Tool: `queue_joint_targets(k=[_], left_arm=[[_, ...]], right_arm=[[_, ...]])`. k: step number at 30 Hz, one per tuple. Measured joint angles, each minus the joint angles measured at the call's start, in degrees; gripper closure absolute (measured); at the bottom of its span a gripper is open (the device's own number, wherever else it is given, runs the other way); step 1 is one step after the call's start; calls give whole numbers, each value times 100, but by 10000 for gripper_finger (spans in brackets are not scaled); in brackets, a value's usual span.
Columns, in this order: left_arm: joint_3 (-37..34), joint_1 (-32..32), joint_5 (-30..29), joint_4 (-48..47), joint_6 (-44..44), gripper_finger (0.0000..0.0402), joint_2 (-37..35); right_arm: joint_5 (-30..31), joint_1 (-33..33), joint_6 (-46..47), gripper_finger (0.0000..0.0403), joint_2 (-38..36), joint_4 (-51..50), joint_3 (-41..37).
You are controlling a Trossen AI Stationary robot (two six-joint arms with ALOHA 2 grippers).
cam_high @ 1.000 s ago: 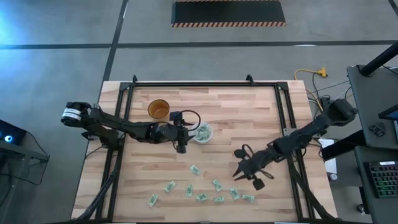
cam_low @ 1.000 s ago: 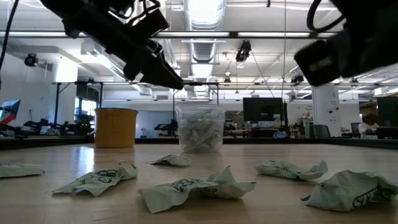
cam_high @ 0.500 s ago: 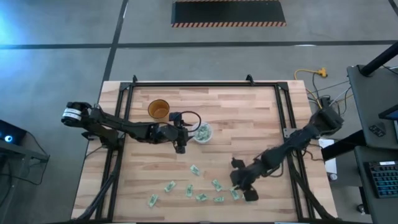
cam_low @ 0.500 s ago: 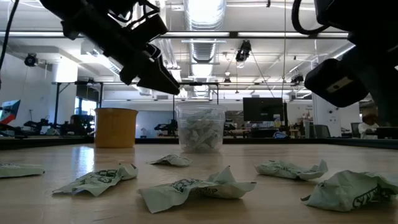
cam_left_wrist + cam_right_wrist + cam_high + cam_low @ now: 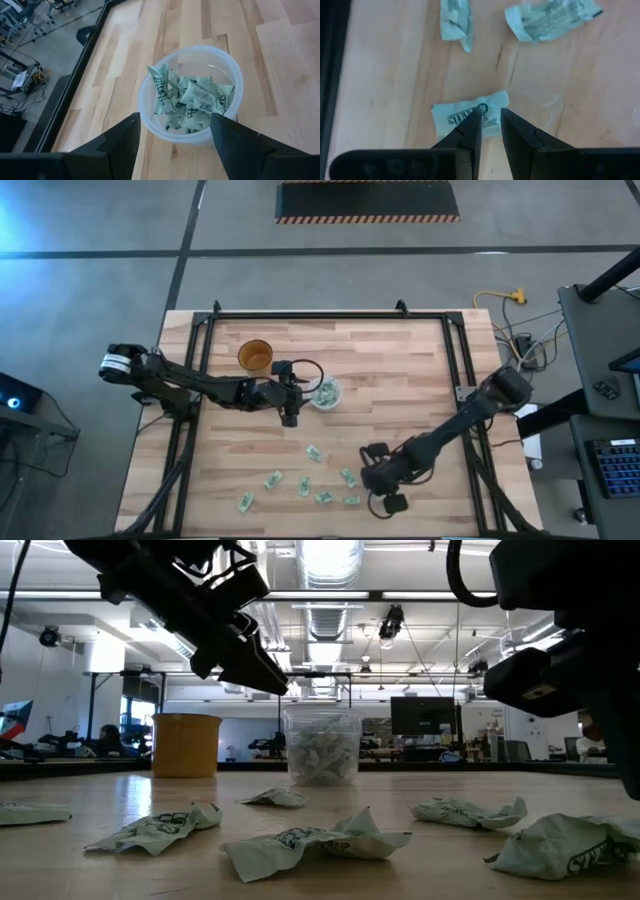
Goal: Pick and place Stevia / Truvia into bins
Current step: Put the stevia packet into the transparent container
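Note:
The translucent cup stands near the table's middle with several pale green Stevia sachets inside. My left gripper hovers open just left of it, above the table. More sachets lie flat toward the near edge, and in the low view crumpled ones fill the foreground. My right gripper is down among these near-edge sachets, its fingers drawn close together over one sachet. My right gripper comes from above, pointing down, with both fingertips on the half of a sachet toward one short end. Only a narrow strip of the paper shows between them. The sachet lies flat on the table.
An amber-brown cup stands left of the translucent one, toward the far edge. Two more sachets lie just beyond the right gripper. Black frame rails run along the table's sides. The table's far right part is bare wood.
My right gripper has moved toward the table's left and near edges and come down onto the sachets there, covering some of them in the high view. The left arm and the cups have kept still.

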Motion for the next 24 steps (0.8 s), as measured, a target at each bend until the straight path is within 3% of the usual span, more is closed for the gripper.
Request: queue_joint_targets(k=[12, 24], left_arm=[[-13, 0, 1, -5, 0, 178, 0], [-15, 0, 2, -4, 0, 178, 0]], right_arm=[[94, 96, 214, 334, 82, -25, -88], [309, 96, 214, 268, 84, 89, -126]])
